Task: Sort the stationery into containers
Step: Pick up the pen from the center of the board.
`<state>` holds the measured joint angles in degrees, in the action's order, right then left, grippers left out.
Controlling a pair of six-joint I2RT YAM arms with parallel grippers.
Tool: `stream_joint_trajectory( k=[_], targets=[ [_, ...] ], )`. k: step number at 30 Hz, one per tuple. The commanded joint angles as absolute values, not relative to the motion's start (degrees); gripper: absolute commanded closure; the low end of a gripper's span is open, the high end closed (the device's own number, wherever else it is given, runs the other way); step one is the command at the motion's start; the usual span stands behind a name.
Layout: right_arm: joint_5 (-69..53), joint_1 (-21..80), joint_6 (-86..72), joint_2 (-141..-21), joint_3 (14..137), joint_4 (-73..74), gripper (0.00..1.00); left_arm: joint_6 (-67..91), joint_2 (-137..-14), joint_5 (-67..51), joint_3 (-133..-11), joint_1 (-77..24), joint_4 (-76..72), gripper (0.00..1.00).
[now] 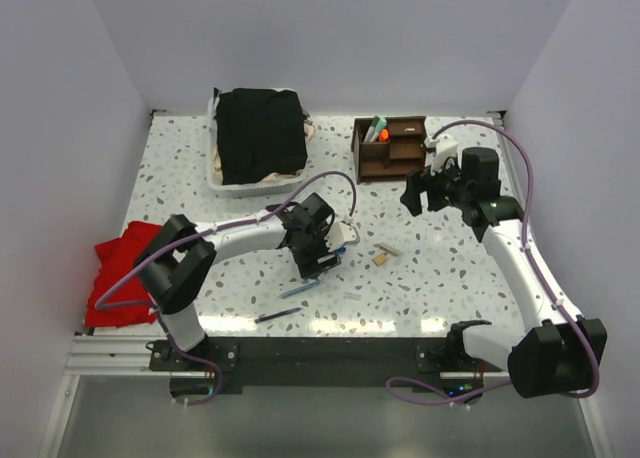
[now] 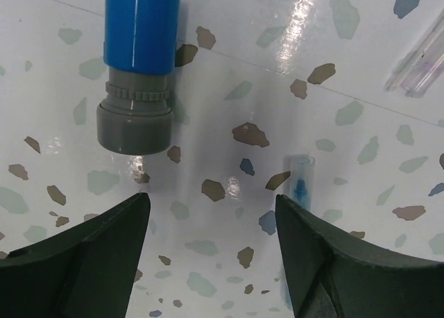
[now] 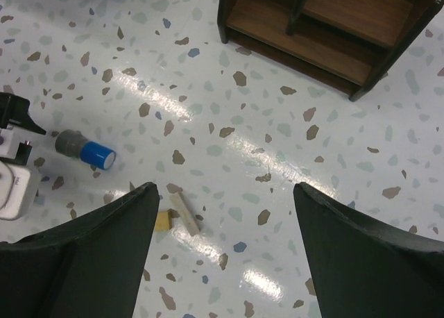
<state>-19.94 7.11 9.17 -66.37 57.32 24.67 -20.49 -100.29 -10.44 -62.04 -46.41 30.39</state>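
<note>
Left gripper (image 2: 211, 212) sits low over the speckled table (image 2: 229, 75), fingers wide apart with nothing between them. The blue-and-grey sharpener (image 2: 137, 68) lies on its side in the upper left of that wrist view, and a clear pen with blue ink (image 2: 302, 182) pokes out by the lower-right finger. Right gripper (image 3: 225, 193) is spread too and grips nothing; the eraser (image 3: 162, 221) and a tan stick (image 3: 185, 214) lie side by side near its lower-left finger. The brown organiser (image 3: 305, 26) fills the upper right. From overhead, an orange-capped marker (image 1: 383, 134) stands in the organiser's left end, and a black pen (image 1: 278, 318) lies alone at lower centre.
</note>
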Motion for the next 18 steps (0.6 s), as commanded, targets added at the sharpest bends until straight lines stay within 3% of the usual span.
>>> stream_joint_trajectory(
  k=[1, 18],
  targets=[
    [-19.42, 7.12, 9.75, -65.66, 55.99, 20.57, 0.17, -18.19, -98.52, -9.14, -61.70, -48.16, 28.21, 0.23],
    [-18.90, 7.12, 10.20, -61.35, 51.24, 20.39, 0.17, -15.64, -99.75, -10.90, -63.72, -52.91, 30.59, 0.37]
  ],
)
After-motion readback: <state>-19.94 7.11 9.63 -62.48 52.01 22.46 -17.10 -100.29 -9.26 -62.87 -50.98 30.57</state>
